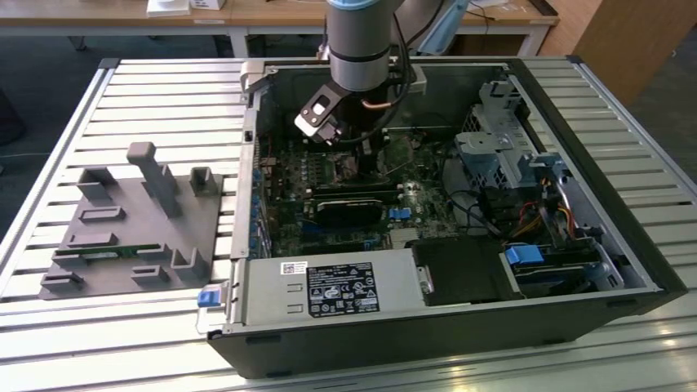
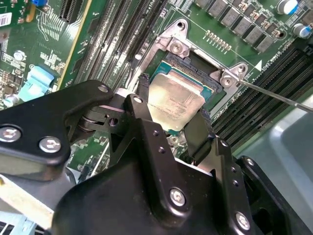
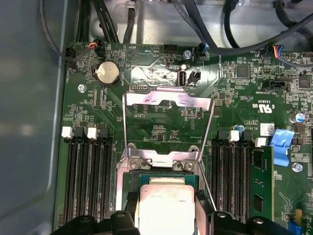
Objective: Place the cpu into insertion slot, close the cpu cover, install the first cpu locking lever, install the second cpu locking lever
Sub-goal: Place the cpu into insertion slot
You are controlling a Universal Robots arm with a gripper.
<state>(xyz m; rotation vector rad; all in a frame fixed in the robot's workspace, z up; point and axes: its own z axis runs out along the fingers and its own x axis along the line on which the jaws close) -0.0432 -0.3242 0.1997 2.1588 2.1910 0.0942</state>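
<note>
Grey robot arm with a pale blue band. Black computer case on a silver-grey worktop patterned with parallel ribs. Plain mid-grey moulded tray. The motherboard is dark green, speckled with tiny silver and black parts. The cpu has a silver-grey metal face. The insertion slot is black with a silver rim. The cpu cover is bare shiny silver. The gripper is matte black, studded with silver screws. Memory slots are black with white latches. A round battery is silver, and a clip is bright blue.
</note>
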